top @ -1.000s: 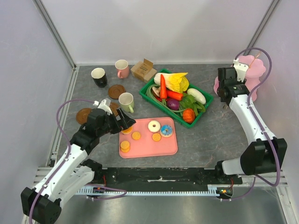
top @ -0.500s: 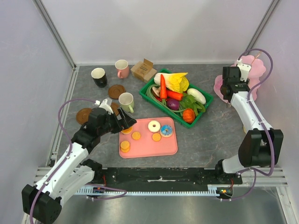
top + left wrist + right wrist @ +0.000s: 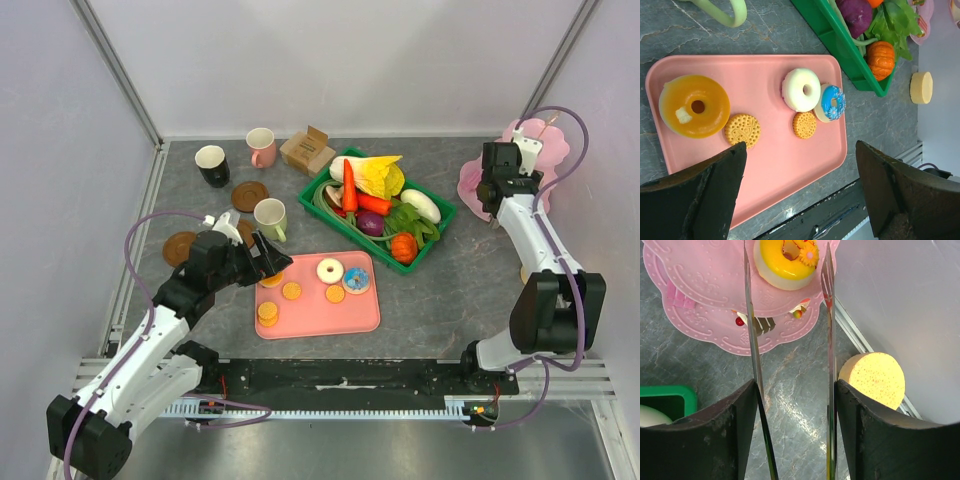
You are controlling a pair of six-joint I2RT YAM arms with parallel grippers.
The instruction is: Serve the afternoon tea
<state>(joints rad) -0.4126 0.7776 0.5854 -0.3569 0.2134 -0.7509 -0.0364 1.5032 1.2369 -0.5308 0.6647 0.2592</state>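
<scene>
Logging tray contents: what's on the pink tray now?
On the pink tray: orange donut, white donut, blue donut, four round biscuits. From above, the left gripper covers part of the orange donut.

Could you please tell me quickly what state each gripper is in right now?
Left gripper: open, holding nothing, above the pink rectangular plastic tray.
Right gripper: partly open, holding metal tongs.
</scene>
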